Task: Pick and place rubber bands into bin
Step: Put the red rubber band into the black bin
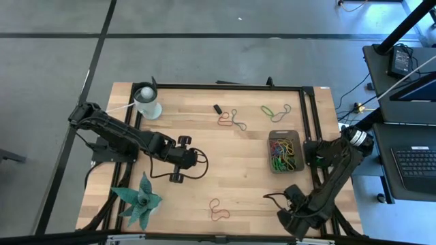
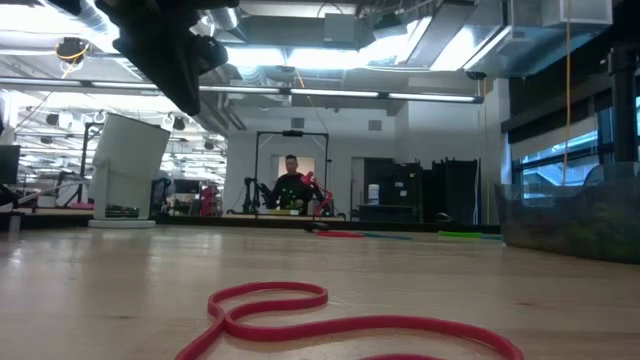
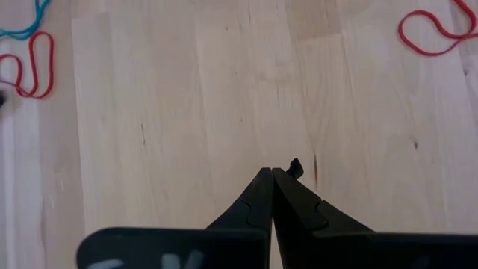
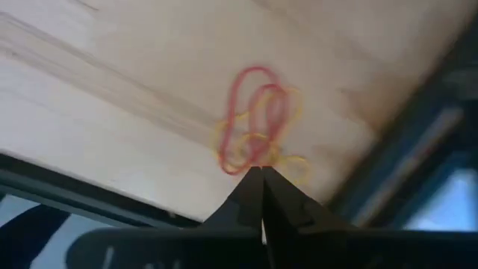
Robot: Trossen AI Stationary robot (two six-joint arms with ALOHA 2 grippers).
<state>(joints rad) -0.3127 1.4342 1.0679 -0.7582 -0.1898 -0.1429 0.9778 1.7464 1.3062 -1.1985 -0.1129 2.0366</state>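
The bin (image 1: pixel 285 151), a dark grey tray right of the table's centre, holds several coloured rubber bands; in the low view the bin (image 2: pixel 570 220) stands at the right. Loose bands lie flat on the wood: a red and dark pair (image 1: pixel 229 120), a green one (image 1: pixel 276 110) and a red one (image 1: pixel 218 209), which is close in the low view (image 2: pixel 350 325). My left gripper (image 3: pixel 272 173) is shut over bare wood left of centre (image 1: pixel 194 160). My right gripper (image 4: pixel 261 170) is shut above a tangle of bands near the table's near right corner (image 1: pixel 282 199). My right gripper holds nothing; a tangle of red and yellow rubber bands (image 4: pixel 254 161) lies on the wood below its two fingertips. The loops (image 4: pixel 260 119) spread out beyond the tips, over the wood next to the table's black frame.
A white cup (image 1: pixel 146 102) stands at the far left corner, and a teal plant-like figure (image 1: pixel 139 201) at the near left. A small black oblong piece (image 1: pixel 217 108) lies by the far bands. A black frame (image 1: pixel 310 116) borders the table. A person (image 2: pixel 290 185) is far off in the room.
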